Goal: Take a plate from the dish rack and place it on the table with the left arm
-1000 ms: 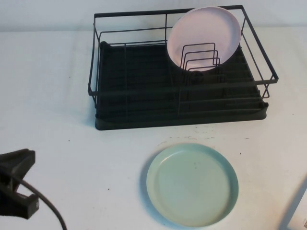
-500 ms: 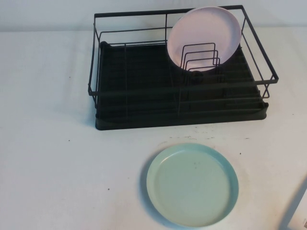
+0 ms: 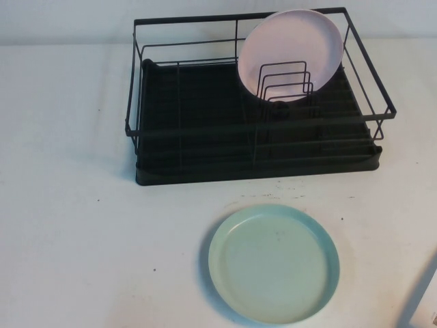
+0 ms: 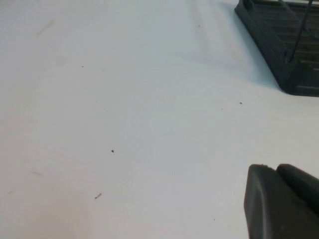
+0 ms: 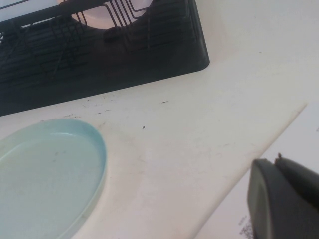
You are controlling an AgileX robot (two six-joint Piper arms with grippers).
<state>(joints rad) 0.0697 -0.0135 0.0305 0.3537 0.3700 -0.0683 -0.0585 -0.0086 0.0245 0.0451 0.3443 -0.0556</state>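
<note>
The mint-green plate [image 3: 273, 263] lies flat on the white table [image 3: 68, 171], in front of the black dish rack [image 3: 256, 102]. It also shows in the right wrist view [image 5: 45, 174]. A pale pink plate [image 3: 290, 51] stands upright in the rack's wire dividers. Neither gripper shows in the high view. In the left wrist view, my left gripper [image 4: 273, 169] is shut and empty over bare table, with a corner of the rack [image 4: 279, 45] far ahead. In the right wrist view, my right gripper [image 5: 273, 162] is shut and empty near a white sheet, to the right of the mint plate.
A white sheet with small print [image 5: 239, 224] lies on the table by the right gripper, and it shows at the lower right corner of the high view [image 3: 427, 307]. The rack [image 5: 99, 64] stands at the back.
The left arm, seen at the lower left of the high view one second ago, has drawn back out of that view. The plates and the rack have not moved.
</note>
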